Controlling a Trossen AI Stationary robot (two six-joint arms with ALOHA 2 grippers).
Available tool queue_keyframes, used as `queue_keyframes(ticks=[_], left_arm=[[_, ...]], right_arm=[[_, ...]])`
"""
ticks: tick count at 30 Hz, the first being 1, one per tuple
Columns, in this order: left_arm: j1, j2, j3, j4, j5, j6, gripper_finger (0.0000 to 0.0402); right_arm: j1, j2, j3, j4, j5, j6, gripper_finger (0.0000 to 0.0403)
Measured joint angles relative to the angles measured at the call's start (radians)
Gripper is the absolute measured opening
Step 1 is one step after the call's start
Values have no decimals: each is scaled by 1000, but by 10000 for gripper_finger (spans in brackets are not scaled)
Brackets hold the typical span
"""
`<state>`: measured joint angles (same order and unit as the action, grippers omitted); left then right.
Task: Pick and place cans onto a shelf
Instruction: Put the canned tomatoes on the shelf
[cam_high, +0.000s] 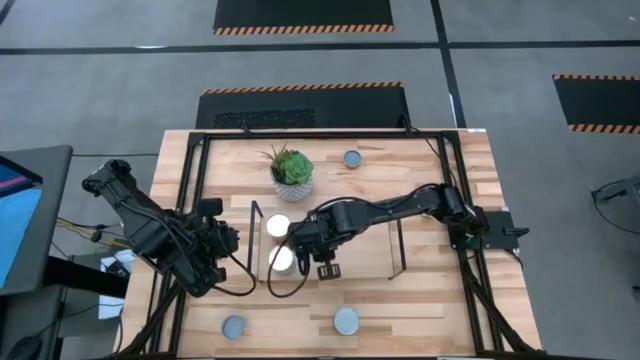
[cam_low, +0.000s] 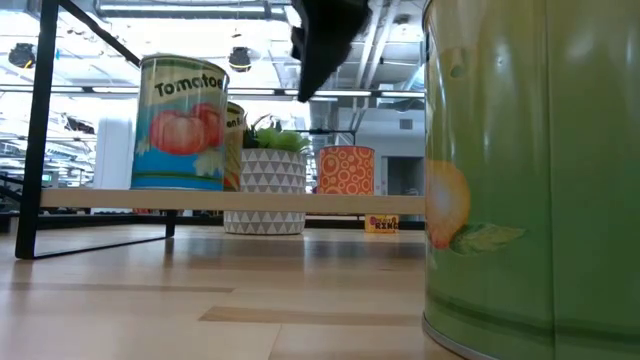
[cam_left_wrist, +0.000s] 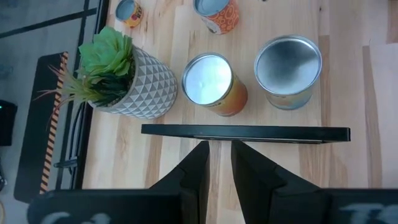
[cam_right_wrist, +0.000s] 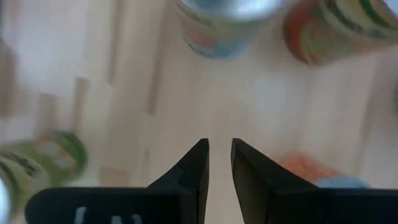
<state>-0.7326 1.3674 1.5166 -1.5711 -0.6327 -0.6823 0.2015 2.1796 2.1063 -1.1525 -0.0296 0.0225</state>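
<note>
On the light-wood shelf (cam_high: 360, 243), three round metal cans (cam_high: 278, 226).

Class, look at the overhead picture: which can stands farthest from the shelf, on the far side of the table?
The silvery-blue-topped can to the right of the succulent. It stands alone at the table's far edge; three cans sit on the shelf and two at the near edge.

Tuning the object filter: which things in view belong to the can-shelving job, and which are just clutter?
Job: shelf; three shelved cans; three loose cans; right tool above shelf; left tool beside it.
Lying about: potted succulent.
</note>
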Motion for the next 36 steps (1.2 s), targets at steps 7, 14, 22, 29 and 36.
queue_keyframes(ticks=[7, 14, 22, 29, 36], left_arm=[[0, 0, 0, 0, 18, 0, 57], [0, 0, 0, 0, 25, 4, 57], [0, 0, 0, 0, 25, 11, 57], [0, 0, 0, 0, 25, 8, 57], [0, 0, 0, 0, 25, 8, 57]], right_arm=[[34, 0, 0, 172, -25, -28, 91], [18, 0, 0, 210, -22, -31, 91], [28, 4, -109, 248, -20, 4, 91], [25, 2, -135, 342, 38, 4, 91], [21, 2, -155, 449, 39, 4, 91]])
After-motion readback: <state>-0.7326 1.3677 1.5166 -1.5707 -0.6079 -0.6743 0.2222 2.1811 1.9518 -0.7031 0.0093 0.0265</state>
